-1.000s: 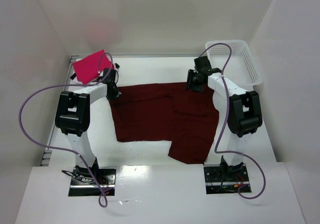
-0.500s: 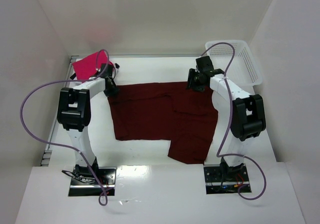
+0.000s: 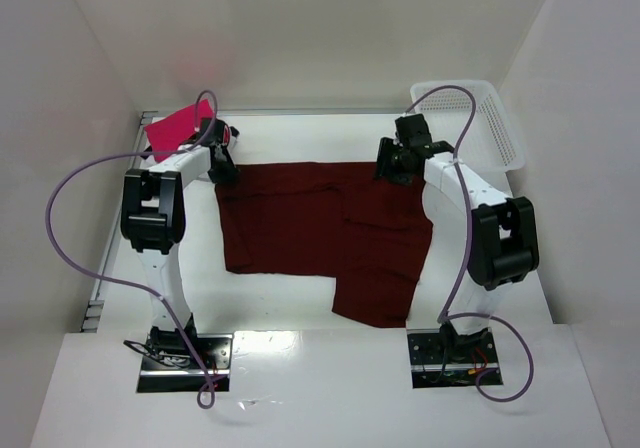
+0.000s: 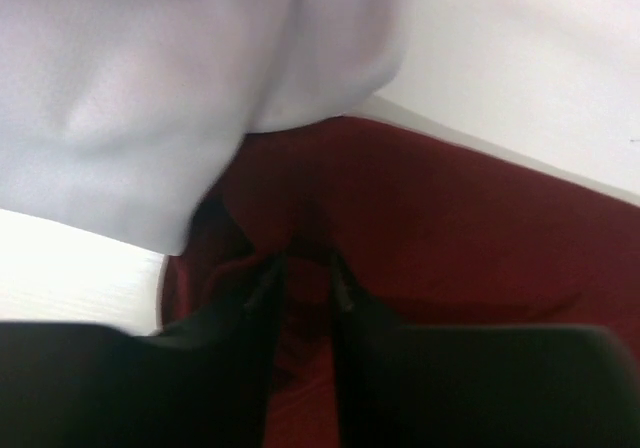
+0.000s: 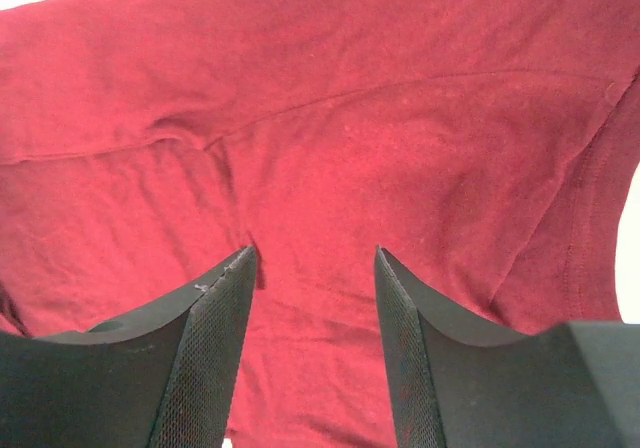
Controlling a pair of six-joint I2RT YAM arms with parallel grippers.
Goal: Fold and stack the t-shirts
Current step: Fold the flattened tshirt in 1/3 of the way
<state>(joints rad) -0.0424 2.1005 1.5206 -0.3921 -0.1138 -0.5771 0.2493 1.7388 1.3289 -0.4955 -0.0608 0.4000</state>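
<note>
lying under r pincer (image 5: 315, 253): maroon tee (image 5: 400, 118)

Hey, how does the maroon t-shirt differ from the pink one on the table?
The maroon t-shirt is dark, large and spread out in the middle; the pink t-shirt is bright, folded small, in the far left corner. Both lie on the white table.

Maroon t-shirt (image 3: 320, 218): soft matt cloth with a fine knit; stitched seams and hems show close up.
Pink t-shirt (image 3: 172, 132): matt cloth, far left.
Basket (image 3: 497, 118): white plastic mesh, far right.
Counter (image 3: 300, 138): smooth white surface, glossy glare at the near edge.
Right pincer (image 5: 315, 256): matt black fingers (image 5: 210, 358) with a fine gridded texture.
Base plates (image 3: 218, 360): shiny metal.
</note>
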